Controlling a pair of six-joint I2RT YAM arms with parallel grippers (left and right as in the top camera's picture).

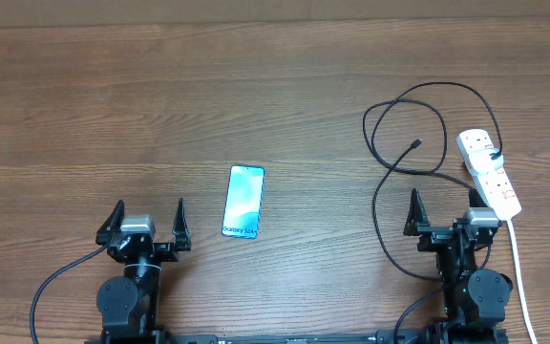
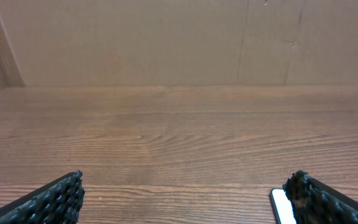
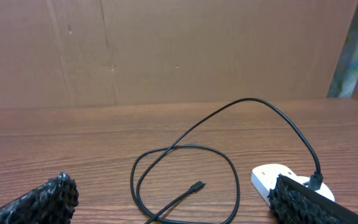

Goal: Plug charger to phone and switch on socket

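Left pincer (image 1: 150,205) sits at the lower left of the overhead view. It is wide open and has nothing in it. The right pincer (image 1: 444,199), at the lower right, is wide open too and holds nothing. Both point toward the top of the picture, over the brown wooden worktop (image 1: 256,86).

The phone (image 1: 244,202) lies flat with its blue screen up, a little below the middle. It is near the left pincer, on its right side in the picture, but not touching. In the left wrist view only a pale corner of it shows at the bottom right.

The charger (image 1: 444,124) is a thin black cable lying in big loops at the upper right. Its small connector (image 1: 416,144) lies loose on the wood inside a loop, well apart from the phone. The other end goes to a black plug on the socket (image 1: 489,172). This white strip lies slanted at the right edge, its lower end just beside the right pincer. A thick white cord (image 1: 518,277) runs from it to the bottom of the picture.
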